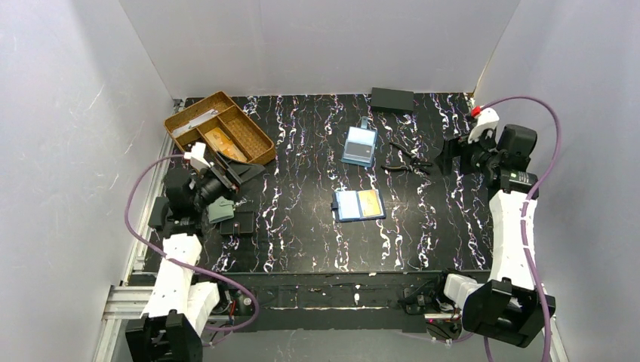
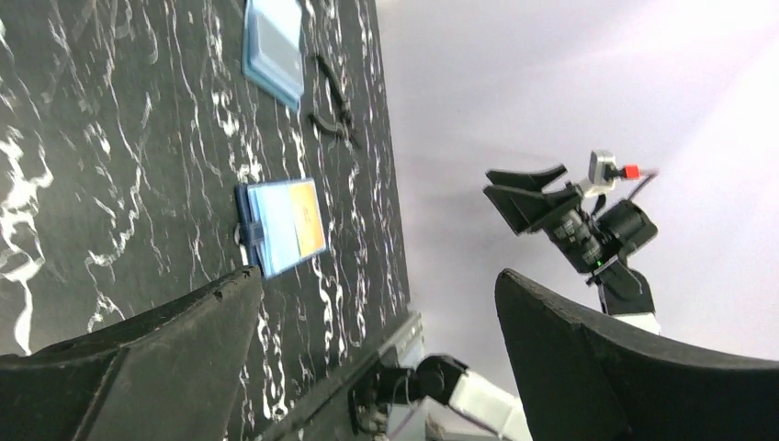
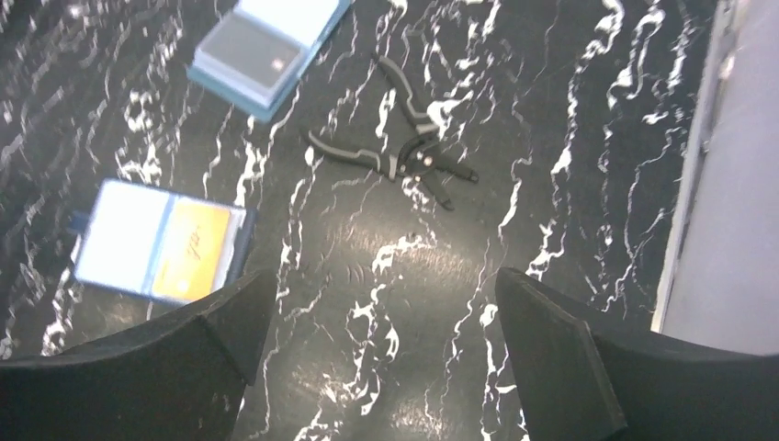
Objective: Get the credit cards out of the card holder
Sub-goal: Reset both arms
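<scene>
**Tools.** The left gripper (image 1: 240,172) sits at the table's 9 o'clock side, beside a wooden tray (image 1: 219,128). Its fingers are spread wide with nothing between them, which the left wrist view confirms. The right gripper (image 1: 451,154) hangs near the 3 o'clock edge. In its own wrist view its fingers (image 3: 551,358) are also spread wide and grip nothing.

**Task item.** The holder (image 1: 358,204) lies unfolded and flat near the table's centre, pale blue lining up. One orange card (image 1: 369,202) shows in its 3 o'clock half. No other card can be made out in it.

**Governing relation.** In the top view the holder's long axis runs roughly 9 to 3, with the snap tab at the 9 o'clock end.
- From the right gripper the holder lies at about 8 o'clock.
- From the left gripper it lies between 3 and 4 o'clock.
- Judgement: the right gripper is somewhat nearer, and the carded half faces it, so it is better placed to draw the card.

The direction the slot opens cannot be read.

**Obstructions.** Pliers (image 1: 405,160) lie between the right gripper and the holder, just off the direct line. A blue case (image 1: 359,145) sits at the holder's 12 o'clock, apart from it.

**Risk.** The holder is unrestrained. Judgement: a one-armed pull may drag it along, so the left gripper may need to pin the tab end.
</scene>
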Robot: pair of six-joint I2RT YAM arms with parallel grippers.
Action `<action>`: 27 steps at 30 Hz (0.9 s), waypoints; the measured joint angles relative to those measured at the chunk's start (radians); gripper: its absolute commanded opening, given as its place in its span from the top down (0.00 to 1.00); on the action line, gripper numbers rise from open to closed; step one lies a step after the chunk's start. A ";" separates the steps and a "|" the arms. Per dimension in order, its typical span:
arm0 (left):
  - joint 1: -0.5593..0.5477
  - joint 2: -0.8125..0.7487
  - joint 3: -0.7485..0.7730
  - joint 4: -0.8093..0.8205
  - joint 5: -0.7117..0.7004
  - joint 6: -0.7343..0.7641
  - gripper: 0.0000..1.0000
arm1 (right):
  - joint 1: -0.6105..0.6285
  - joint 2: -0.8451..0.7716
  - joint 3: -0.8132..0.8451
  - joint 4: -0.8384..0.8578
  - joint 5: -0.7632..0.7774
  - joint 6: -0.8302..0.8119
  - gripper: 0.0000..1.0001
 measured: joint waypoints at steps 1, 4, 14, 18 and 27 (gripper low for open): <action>0.019 0.000 0.032 -0.041 0.011 0.023 0.02 | 0.000 0.001 0.018 -0.002 0.002 0.017 0.02; 0.057 0.016 0.206 -0.292 0.001 0.174 0.02 | 0.000 0.002 0.088 -0.017 0.011 0.099 0.02; 0.068 0.031 0.589 -0.727 -0.031 0.354 0.02 | 0.000 0.012 0.317 -0.090 -0.006 0.244 0.02; 0.068 0.037 0.658 -0.811 -0.064 0.340 0.02 | 0.000 0.008 0.359 -0.097 -0.001 0.300 0.02; 0.068 0.014 0.697 -0.897 -0.186 0.339 0.02 | 0.000 -0.063 0.321 -0.094 0.029 0.423 0.02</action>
